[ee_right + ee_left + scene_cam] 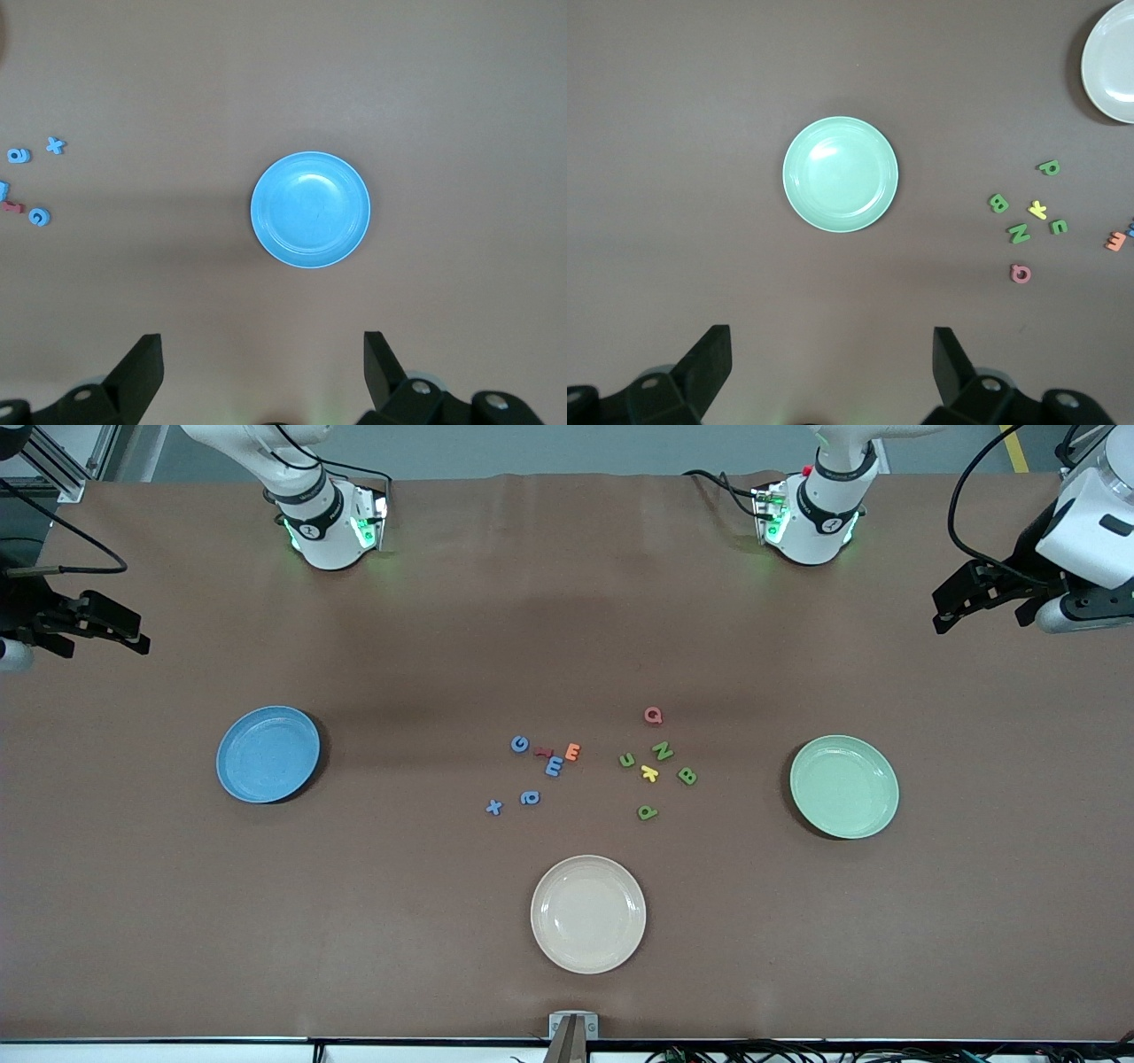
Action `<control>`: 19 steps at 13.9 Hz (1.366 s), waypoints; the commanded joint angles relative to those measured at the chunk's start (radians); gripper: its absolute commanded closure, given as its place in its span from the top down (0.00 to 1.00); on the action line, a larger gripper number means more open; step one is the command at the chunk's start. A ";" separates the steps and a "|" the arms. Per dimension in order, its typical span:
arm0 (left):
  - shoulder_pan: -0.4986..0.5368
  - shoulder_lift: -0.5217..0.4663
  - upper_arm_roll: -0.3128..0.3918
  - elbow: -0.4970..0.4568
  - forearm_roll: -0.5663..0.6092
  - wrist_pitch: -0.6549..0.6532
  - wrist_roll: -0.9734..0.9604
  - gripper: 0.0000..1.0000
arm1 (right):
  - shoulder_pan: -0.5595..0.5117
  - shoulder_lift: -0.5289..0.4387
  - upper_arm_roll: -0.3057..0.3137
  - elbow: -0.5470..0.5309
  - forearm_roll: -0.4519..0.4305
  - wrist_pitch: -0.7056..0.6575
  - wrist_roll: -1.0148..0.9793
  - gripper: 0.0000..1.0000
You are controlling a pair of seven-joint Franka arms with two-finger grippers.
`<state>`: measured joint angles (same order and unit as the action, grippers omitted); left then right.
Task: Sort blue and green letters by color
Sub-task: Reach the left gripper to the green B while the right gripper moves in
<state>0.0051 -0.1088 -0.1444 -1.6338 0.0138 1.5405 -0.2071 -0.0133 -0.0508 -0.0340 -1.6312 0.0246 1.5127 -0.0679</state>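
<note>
Front view has all the blue letters (pixel 530 773) and green letters (pixel 656 772) mixed with other colours mid-table, between the blue plate (pixel 267 754) and green plate (pixel 843 786). Left gripper (pixel 833 367) hangs over the table by the green plate, right gripper (pixel 262 367) by the blue one, both wide open and empty. I'd start with loners like the blue x (pixel 493 807) or green p (pixel 648 812), coming straight down, since G and m crowd the orange E (pixel 572 752).
</note>
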 commanded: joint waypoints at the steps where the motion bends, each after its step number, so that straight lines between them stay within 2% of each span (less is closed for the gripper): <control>1: 0.006 -0.015 0.000 -0.014 -0.009 0.012 0.008 1.00 | -0.011 -0.024 0.005 -0.018 0.014 -0.002 -0.004 1.00; 3: 0.004 -0.002 0.000 -0.002 -0.006 0.012 0.008 1.00 | -0.011 -0.024 0.005 -0.018 0.015 -0.002 -0.004 1.00; 5: -0.002 0.052 -0.003 0.026 0.000 0.012 0.006 1.00 | -0.010 -0.024 0.005 -0.016 0.014 0.000 -0.004 1.00; 10: -0.017 0.170 -0.017 0.005 -0.012 0.064 -0.012 1.00 | -0.040 0.003 0.002 0.042 0.015 -0.022 -0.001 1.00; 15: -0.022 0.274 -0.069 -0.102 -0.014 0.286 -0.087 1.00 | -0.075 0.126 0.002 0.048 0.018 0.053 -0.010 1.00; 17: -0.025 0.316 -0.102 -0.185 -0.012 0.431 -0.206 1.00 | -0.085 0.201 0.002 0.054 0.034 0.064 -0.012 1.00; 19: -0.045 0.383 -0.135 -0.219 -0.006 0.530 -0.396 1.00 | -0.083 0.229 0.002 0.063 0.024 0.063 -0.015 1.00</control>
<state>-0.0213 0.2382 -0.2568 -1.8157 0.0130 1.9949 -0.4705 -0.0848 0.1456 -0.0418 -1.6070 0.0338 1.5901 -0.0711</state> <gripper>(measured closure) 0.000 0.000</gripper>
